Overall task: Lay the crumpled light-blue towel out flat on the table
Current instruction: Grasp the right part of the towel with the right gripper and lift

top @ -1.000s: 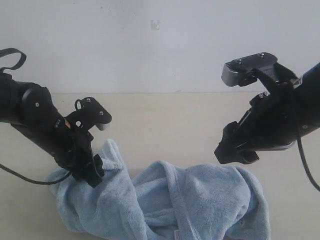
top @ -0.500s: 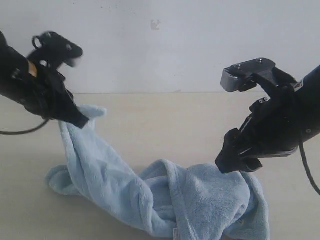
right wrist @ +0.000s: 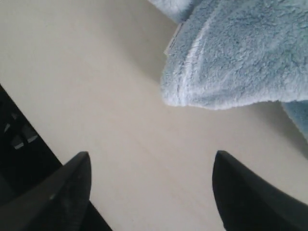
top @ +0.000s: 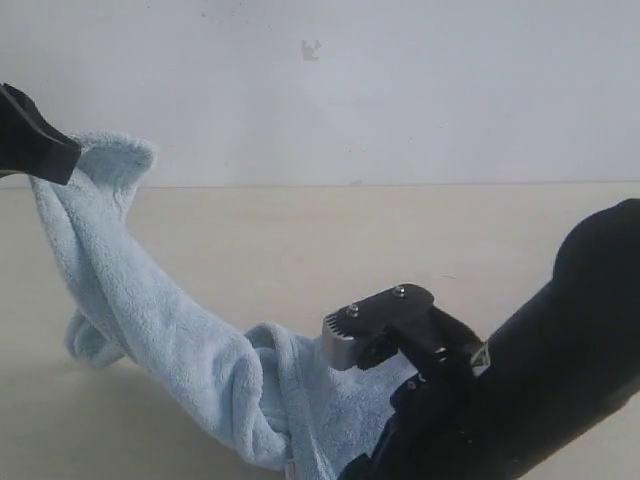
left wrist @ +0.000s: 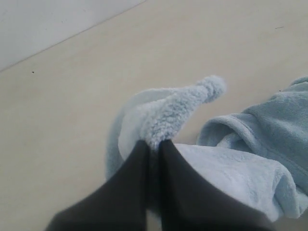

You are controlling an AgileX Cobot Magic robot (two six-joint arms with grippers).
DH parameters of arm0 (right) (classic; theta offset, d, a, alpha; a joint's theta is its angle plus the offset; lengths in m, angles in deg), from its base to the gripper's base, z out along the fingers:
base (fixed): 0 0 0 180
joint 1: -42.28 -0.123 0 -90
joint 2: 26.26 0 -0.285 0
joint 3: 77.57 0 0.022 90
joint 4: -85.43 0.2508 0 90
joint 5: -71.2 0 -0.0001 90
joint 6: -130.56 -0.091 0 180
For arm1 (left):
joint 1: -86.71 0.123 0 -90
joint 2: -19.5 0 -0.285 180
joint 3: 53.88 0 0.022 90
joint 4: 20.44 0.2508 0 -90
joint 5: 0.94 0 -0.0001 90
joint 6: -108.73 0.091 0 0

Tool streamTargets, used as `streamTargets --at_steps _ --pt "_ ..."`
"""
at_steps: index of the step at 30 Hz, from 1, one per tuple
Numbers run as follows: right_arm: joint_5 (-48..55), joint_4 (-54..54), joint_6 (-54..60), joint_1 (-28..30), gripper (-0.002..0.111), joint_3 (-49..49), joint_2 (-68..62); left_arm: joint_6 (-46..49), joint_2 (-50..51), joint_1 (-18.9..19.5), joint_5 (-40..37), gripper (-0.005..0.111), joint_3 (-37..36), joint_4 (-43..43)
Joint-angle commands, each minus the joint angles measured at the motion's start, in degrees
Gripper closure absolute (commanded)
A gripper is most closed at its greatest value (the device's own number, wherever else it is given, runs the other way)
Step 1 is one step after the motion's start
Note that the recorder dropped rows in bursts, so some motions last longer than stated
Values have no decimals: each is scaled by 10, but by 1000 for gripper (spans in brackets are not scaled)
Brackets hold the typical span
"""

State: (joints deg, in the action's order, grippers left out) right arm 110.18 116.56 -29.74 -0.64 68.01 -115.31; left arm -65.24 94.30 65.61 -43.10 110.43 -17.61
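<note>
The pale-blue fluffy towel (top: 170,330) stretches from the upper left down to the beige table (top: 400,240), where the rest lies bunched. My left gripper (top: 62,160) is shut on one end of the towel (left wrist: 168,115) and holds it high at the far left edge of the exterior view; a tuft sticks out past the closed fingers (left wrist: 130,178). My right gripper (right wrist: 151,161) is open over bare table, just short of a hemmed towel corner (right wrist: 231,67). In the exterior view the right arm (top: 500,400) covers the towel's right part, and that gripper's fingers are out of view.
A white wall (top: 350,80) rises behind the table's far edge. A dark area (right wrist: 19,159) lies beyond the table's edge in the right wrist view. Bare tabletop (top: 420,230) extends behind the towel.
My left gripper has lifted its towel end up and to the left, pulling the cloth into a long slope. The right arm has dropped low toward the front, now covering the towel's right side.
</note>
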Motion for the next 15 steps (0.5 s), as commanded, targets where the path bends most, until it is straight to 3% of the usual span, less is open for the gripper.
streamTargets --at_steps 1,10,12,15 --pt "-75 11 -12 -10 42 -2 -68 -5 -4 -1 3 103 -3 -18" --pt "-159 32 -14 -10 43 17 -167 -5 -4 -1 3 103 -3 -20" --pt "-163 48 1 -10 51 23 -168 -5 -4 -1 3 103 -3 -20" --pt "-173 61 10 -10 79 28 -168 -5 -4 -1 3 103 -3 -20"
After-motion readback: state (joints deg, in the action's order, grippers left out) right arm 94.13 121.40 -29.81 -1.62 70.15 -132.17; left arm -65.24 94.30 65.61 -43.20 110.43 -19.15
